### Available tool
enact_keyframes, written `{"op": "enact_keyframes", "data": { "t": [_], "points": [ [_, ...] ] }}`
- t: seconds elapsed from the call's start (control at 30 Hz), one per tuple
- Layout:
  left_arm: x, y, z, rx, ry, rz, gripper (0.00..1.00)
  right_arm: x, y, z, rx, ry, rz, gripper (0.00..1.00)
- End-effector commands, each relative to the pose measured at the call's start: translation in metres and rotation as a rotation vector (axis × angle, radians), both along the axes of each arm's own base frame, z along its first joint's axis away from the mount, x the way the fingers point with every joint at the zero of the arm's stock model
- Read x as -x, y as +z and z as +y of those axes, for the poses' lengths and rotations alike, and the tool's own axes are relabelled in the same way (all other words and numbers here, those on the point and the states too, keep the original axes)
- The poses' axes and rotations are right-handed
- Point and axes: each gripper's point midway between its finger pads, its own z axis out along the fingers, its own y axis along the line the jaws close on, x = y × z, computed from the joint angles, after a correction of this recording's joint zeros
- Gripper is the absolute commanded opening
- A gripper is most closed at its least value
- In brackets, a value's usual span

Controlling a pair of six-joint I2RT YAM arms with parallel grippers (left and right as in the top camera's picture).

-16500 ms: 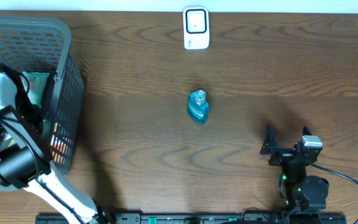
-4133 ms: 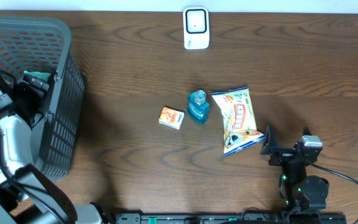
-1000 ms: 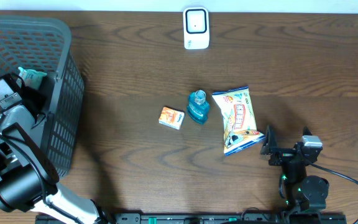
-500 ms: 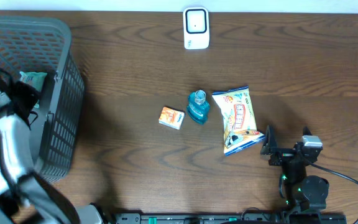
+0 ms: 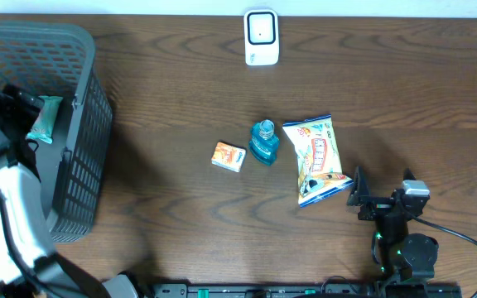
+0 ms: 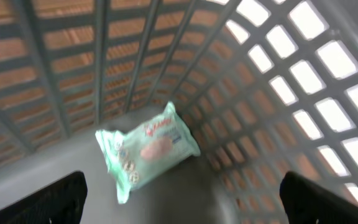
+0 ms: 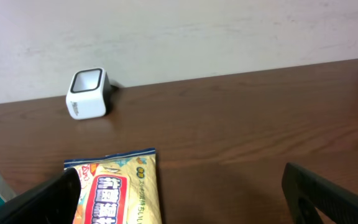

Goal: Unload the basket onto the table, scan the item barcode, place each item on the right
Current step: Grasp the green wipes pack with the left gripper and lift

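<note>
A pale green packet (image 6: 146, 149) sits loose inside the grey mesh basket (image 6: 272, 93), below my left gripper (image 6: 182, 208). That gripper is open, its dark fingertips (image 6: 33, 199) standing wide apart with nothing between them. From overhead the packet (image 5: 44, 118) shows by the basket's right wall (image 5: 89, 132). The white barcode scanner (image 5: 262, 37) stands at the table's far edge. My right gripper (image 5: 359, 189) rests open near the front right, just beside the snack bag (image 5: 317, 159); in its wrist view the bag (image 7: 120, 190) lies ahead and the scanner (image 7: 87, 93) beyond.
A small orange box (image 5: 229, 156) and a blue bottle (image 5: 263, 141) sit mid-table, left of the snack bag. The basket's tall mesh walls surround my left arm (image 5: 7, 190). A pale wall rises behind the table's far edge.
My left gripper has gone from shut to open and the green packet still lies in the basket. The left arm shifted; the right arm stayed still.
</note>
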Motion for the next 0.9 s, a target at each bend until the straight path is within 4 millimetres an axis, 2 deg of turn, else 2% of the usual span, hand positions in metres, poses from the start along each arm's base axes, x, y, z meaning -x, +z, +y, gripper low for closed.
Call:
{"op": "enact_keyframes", "data": {
  "t": [0.0, 0.13, 0.27, 0.43, 0.53, 0.87],
  "points": [
    [-0.011, -0.034, 0.012, 0.011, 0.026, 0.056, 0.98, 0.000, -0.001, -0.002, 0.015, -0.010, 0.000, 0.99],
    [-0.028, -0.077, 0.014, 0.002, -0.023, 0.126, 0.98, 0.000, -0.001, -0.002, 0.015, -0.010, 0.000, 0.99],
    [-0.054, -0.103, 0.003, -0.197, -0.243, 0.232, 0.98, 0.000, -0.001, -0.002, 0.015, -0.010, 0.000, 0.99],
    [-0.083, -0.101, -0.011, -0.542, -0.470, 0.345, 0.98, 0.000, -0.001, -0.002, 0.015, -0.010, 0.000, 0.99],
    [-0.089, -0.099, -0.015, -0.661, -0.544, 0.403, 0.98, 0.000, -0.001, -0.002, 0.015, -0.010, 0.000, 0.99],
    [-0.068, -0.108, 0.013, -0.572, -0.440, 0.419, 0.98, 0.000, -0.001, -0.002, 0.015, -0.010, 0.000, 0.99]
  ]
}}
